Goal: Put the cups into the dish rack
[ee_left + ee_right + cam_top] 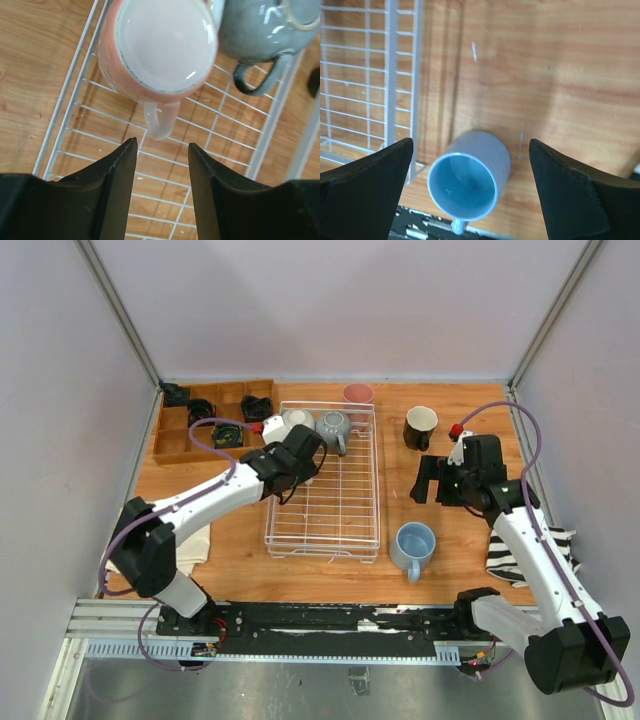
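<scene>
The left claw (pixel 161 150) is released, jaws apart with nothing between them. The pale pink mug (pixel 160 45) sits at the 11 o'clock corner of the dish rack (pixel 70 100), with the grey-green mug (pixel 265 35) just beside it. One risk is a finger catching the looped handle and rocking the slick, glazed mug on the thin wires. The right claw (pixel 428 482) gapes empty, facing the light blue mug (pixel 467 182) on the wooden worktop (pixel 545 75) at the rack's 5 o'clock.

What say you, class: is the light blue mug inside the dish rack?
No; the light blue mug stands on the table, outside the dish rack.
</scene>
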